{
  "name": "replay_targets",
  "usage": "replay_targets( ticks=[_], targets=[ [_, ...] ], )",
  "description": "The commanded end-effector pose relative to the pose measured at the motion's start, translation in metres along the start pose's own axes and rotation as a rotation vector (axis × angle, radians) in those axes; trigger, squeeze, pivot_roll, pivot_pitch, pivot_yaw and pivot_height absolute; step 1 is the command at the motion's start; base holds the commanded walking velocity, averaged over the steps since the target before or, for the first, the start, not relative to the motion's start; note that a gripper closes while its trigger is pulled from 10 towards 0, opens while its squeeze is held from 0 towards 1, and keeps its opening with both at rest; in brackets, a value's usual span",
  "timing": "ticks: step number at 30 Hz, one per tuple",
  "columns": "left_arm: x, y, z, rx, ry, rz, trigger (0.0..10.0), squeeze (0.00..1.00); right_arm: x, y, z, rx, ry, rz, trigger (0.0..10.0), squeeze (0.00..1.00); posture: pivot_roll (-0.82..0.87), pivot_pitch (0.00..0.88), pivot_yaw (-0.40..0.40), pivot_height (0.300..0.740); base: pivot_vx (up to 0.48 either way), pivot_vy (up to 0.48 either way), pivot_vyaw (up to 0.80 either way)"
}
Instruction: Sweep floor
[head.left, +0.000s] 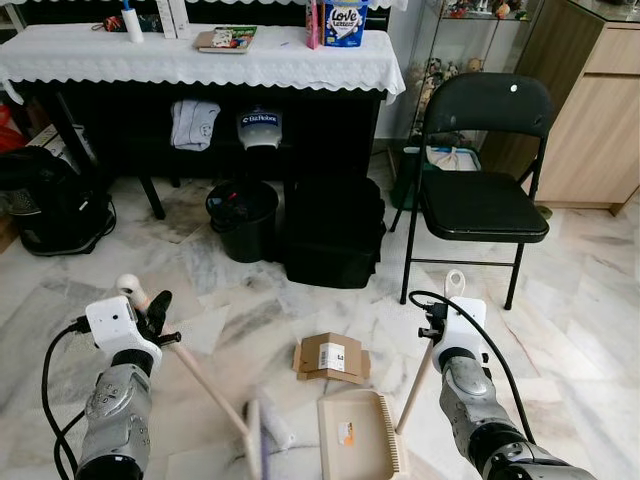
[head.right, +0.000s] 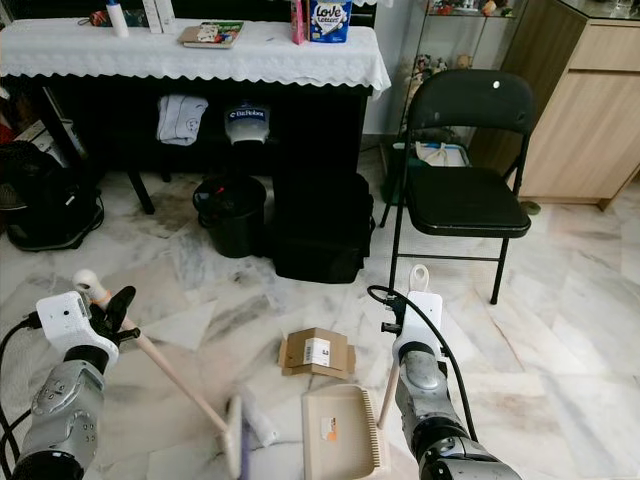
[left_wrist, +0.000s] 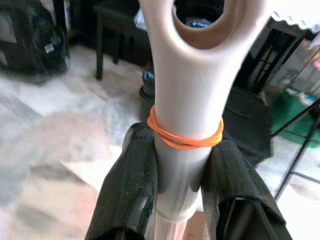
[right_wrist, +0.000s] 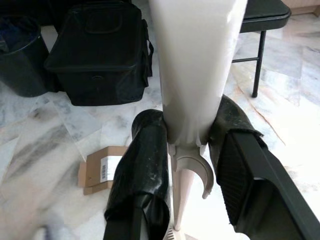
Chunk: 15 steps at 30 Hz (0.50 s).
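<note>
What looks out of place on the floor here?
A flattened cardboard box with a label lies on the marble just beyond the dustpan. Left gripper holds the broom handle, right gripper the dustpan handle. Nothing spilled.

even indoor daylight, soft shadows under table (head.left: 200, 60); broom head (head.left: 255, 440) motion-blurred; wrist views w/ blurred floor bkgd, pale handles close-up slightly overexposed.
</note>
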<state>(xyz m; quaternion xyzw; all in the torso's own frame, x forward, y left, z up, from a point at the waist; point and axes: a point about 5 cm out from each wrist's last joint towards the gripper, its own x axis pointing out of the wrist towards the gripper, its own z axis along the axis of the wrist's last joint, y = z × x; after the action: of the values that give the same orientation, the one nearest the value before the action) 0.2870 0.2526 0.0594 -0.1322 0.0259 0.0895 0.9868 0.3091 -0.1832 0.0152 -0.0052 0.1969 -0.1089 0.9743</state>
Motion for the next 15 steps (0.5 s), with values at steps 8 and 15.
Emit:
replay_targets(
  ticks=[8,15],
  targets=[
    [0.010,-0.037,0.024,-0.243,0.001,-0.280,10.0,0.00,-0.001,-0.006,-0.010,-0.005,0.062,-0.022,10.0,0.00,0.12,0.000,-0.046,0.740,0.000,0.000,0.00],
    [0.005,-0.063,0.038,-0.239,0.021,-0.475,10.0,0.00,0.001,-0.004,-0.003,-0.001,0.045,-0.022,10.0,0.00,0.12,0.000,-0.047,0.740,0.000,0.000,0.00]
  ],
)
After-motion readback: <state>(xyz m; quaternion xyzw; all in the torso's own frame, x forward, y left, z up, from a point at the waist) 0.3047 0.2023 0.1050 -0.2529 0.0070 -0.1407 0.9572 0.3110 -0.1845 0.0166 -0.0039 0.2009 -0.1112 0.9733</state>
